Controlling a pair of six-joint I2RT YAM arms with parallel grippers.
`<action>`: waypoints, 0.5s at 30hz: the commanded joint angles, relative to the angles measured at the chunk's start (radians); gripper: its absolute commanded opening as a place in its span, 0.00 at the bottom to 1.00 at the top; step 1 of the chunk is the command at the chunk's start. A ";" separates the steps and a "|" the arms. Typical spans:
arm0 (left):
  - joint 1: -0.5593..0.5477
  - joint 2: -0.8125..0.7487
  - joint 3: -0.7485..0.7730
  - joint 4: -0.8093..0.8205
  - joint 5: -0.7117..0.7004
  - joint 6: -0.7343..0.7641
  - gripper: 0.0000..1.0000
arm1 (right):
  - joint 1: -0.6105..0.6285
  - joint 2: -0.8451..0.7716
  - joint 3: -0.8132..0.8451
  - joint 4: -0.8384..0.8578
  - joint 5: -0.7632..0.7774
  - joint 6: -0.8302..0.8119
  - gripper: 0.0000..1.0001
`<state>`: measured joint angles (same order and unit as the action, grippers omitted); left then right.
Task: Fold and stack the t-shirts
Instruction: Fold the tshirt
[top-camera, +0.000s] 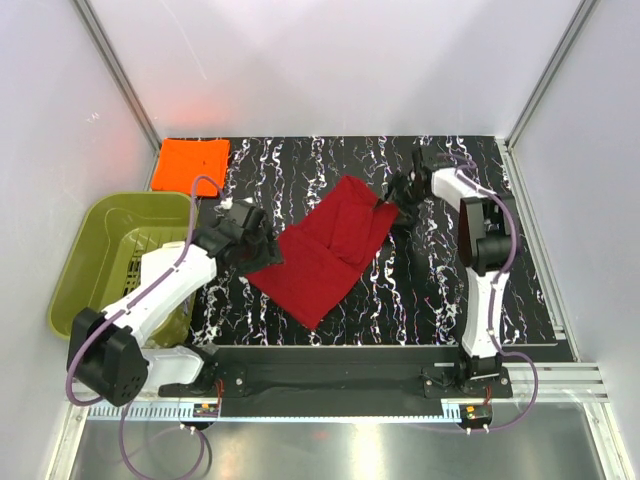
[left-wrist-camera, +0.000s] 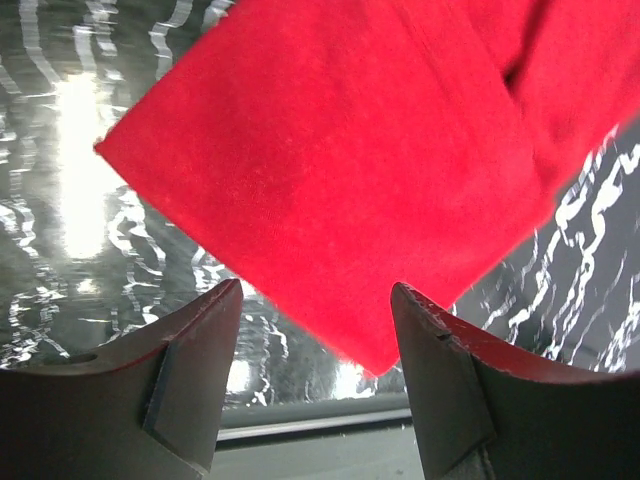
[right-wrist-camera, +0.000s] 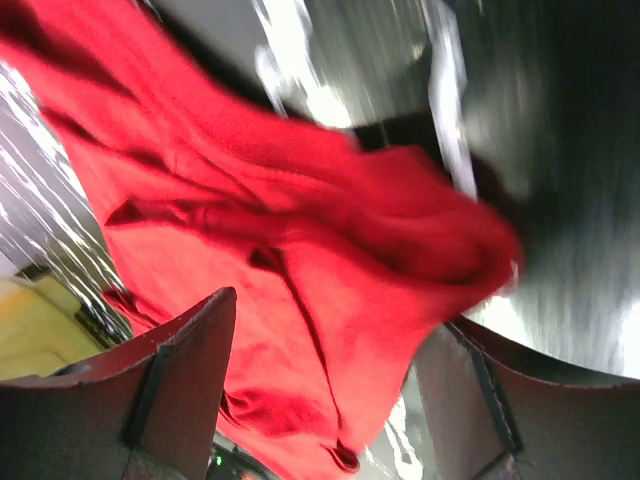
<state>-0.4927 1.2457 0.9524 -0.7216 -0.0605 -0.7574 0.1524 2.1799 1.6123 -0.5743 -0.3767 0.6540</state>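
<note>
One olive tub (top-camera: 88, 262) sits left of the red t-shirt (top-camera: 325, 255).

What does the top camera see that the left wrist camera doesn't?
Only the top view shows the orange shirt at the far left, the green tub on the left, and the right gripper at the far edge of the red shirt. Only the left wrist view shows, close up, the left gripper with its fingers apart, gripping nothing, and a corner of the red shirt seen between them. Both show the red shirt lying on the black marbled table.
</note>
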 joint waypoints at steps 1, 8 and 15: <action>-0.040 0.038 0.060 0.004 -0.016 0.032 0.65 | -0.025 0.139 0.240 -0.116 0.013 -0.120 0.76; -0.076 0.260 0.140 0.096 0.188 0.208 0.46 | -0.039 0.192 0.580 -0.367 0.116 -0.223 0.83; -0.154 0.461 0.175 0.165 0.166 0.175 0.42 | -0.039 0.022 0.398 -0.386 0.127 -0.280 0.87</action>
<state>-0.6224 1.6608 1.0710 -0.5976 0.0822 -0.5835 0.1131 2.3440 2.0872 -0.9119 -0.2695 0.4267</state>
